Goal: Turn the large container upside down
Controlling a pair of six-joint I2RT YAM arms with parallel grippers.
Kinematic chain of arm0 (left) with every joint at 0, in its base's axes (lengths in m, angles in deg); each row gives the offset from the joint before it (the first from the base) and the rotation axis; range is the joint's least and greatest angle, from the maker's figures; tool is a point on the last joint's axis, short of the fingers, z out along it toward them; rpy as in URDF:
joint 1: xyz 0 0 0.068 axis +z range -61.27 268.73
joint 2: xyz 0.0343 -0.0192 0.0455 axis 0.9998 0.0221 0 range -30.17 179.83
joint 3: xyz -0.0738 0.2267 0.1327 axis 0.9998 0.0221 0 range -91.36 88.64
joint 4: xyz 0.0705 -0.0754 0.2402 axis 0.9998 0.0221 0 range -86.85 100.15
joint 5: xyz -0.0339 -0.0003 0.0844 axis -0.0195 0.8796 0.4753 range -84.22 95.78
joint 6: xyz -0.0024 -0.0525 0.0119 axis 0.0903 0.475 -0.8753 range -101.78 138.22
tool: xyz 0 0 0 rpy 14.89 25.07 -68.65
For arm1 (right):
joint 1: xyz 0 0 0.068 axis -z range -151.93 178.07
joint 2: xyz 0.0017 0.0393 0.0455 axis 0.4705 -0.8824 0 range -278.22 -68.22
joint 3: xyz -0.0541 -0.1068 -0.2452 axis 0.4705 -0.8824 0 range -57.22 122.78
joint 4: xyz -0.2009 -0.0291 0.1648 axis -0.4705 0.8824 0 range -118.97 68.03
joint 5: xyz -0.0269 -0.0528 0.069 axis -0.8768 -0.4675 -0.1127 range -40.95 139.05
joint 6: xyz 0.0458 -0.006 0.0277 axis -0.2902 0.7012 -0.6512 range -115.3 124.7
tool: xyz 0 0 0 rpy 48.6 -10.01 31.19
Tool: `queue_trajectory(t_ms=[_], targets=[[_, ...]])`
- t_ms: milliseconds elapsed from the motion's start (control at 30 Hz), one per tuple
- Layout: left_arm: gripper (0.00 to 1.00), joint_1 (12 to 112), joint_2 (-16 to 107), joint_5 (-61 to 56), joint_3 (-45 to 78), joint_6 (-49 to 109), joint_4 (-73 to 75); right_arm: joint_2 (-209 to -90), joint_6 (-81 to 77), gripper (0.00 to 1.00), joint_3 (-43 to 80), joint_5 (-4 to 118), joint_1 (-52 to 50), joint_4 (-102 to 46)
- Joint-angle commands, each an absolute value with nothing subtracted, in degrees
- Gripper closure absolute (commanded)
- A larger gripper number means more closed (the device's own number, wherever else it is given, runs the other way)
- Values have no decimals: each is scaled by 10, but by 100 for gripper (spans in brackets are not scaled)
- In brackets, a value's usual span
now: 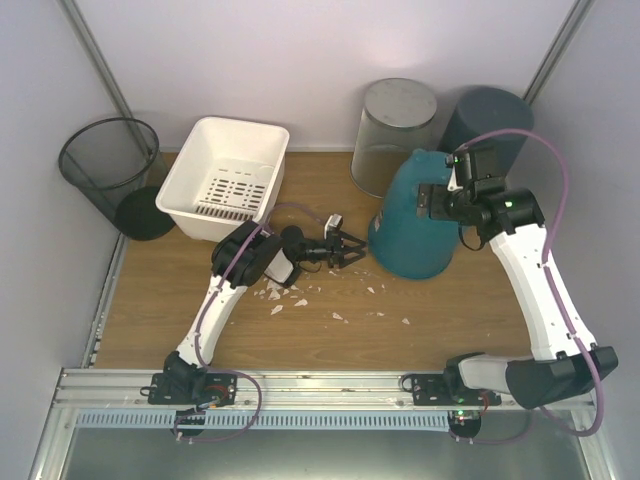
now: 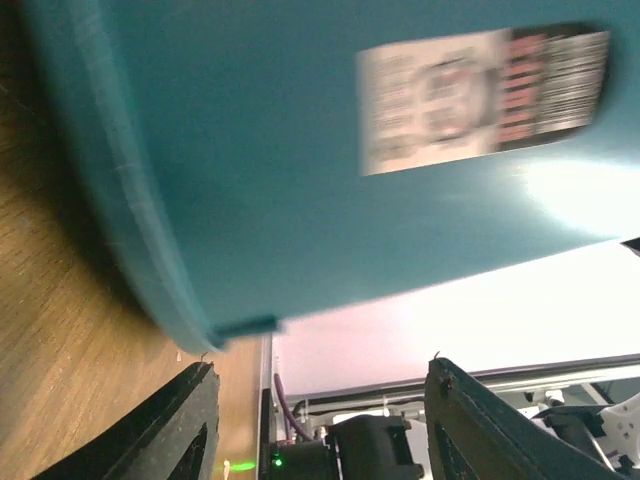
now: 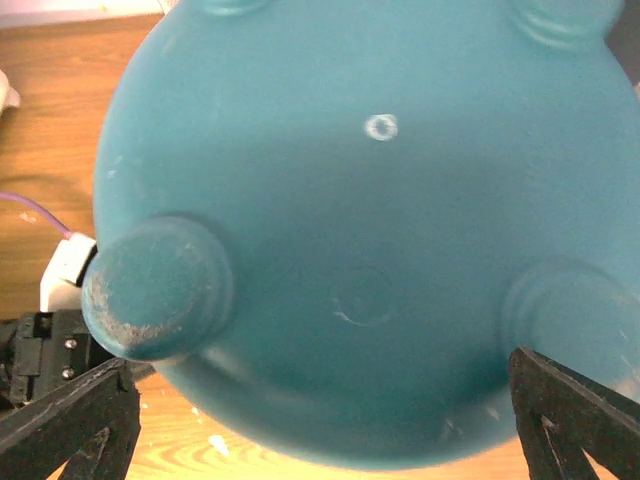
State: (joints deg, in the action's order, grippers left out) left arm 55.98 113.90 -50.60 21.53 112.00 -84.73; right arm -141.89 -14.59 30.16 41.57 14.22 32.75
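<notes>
The container (image 1: 405, 225) sits right of the table's middle, tipped over. Its wide rim is low toward 7 o'clock and its footed base is raised toward 1 o'clock, so we read its long axis along that line. Our right gripper (image 1: 438, 200) is the nearer one, close up at the base, jaws spread wide with nothing clamped. Our left gripper (image 1: 352, 247) hovers just beside the rim at 9 o'clock, jaws likewise apart and empty.
</notes>
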Motion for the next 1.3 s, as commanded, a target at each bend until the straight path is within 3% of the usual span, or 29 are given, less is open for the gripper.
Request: queue_trajectory(t_ms=[0,267,400,600,800,967,1100,1267], targets=[[42,553,1137,-520,222,1085,-982,-1411,-146,0,280,415,146,343],[36,545,1055,-538,270,958,-822,-1396,-145,0,282,404,145,353],[32,533,989,-541,275,855,-669,-1388,-160,0,309,360,128,384],[29,495,891,-513,220,661,-378,-1415,-193,0,428,233,21,468],[28,484,727,-406,208,506,-150,-1514,-131,0,458,241,-72,371],[18,503,535,-273,220,361,-14,-1611,-63,0,476,281,-66,252],[17,545,448,-208,161,245,145,-1673,-50,0,489,330,-50,182],[9,628,377,-141,137,148,227,-1746,-51,0,470,369,-40,133]])
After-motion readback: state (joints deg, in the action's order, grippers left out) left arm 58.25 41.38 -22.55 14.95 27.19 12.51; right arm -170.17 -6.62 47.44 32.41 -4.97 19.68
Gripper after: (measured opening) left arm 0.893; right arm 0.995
